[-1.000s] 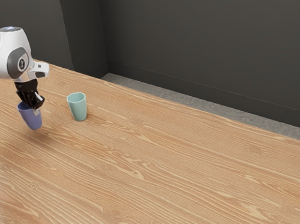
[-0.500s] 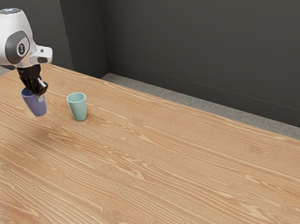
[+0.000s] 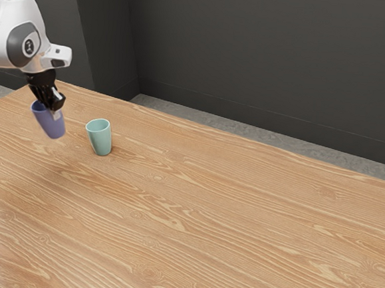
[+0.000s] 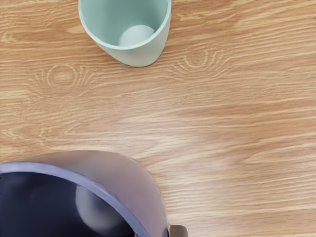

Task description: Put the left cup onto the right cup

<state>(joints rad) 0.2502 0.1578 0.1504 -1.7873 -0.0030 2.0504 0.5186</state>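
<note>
Purple cup point(image 3: 50, 123), exterior view: you have it in the gripper point(image 3: 53, 102), whose black fingers are pinched narrow over one side of the rim. It hangs in the air, clear of the wood-grain counter point(image 3: 227, 207). Its long axis is tilted. The mouth faces up and leans toward the exterior view's left, and the base swings down toward the exterior view's right. The white arm point(image 3: 17, 37) comes in from the upper left, above the cup.

Teal cup point(image 3: 99, 137): it stands upright on the counter, mouth up, long axis vertical. It is near the purple cup, on the exterior view's right of it and lower. The two cups are apart and do not touch. A dark wall point(image 3: 266, 50) runs behind the counter, with a grey strip of floor point(image 3: 292, 144) at its foot.

Wrist view: you look down into both mouths. The purple cup point(image 4: 118, 180) sits large just under the hand, with its dark inside and round bottom visible. The teal cup point(image 4: 140, 55) stands ahead of it on the counter point(image 4: 232, 123), its pale inner bottom showing. A stretch of bare wood lies between the two cups.
</note>
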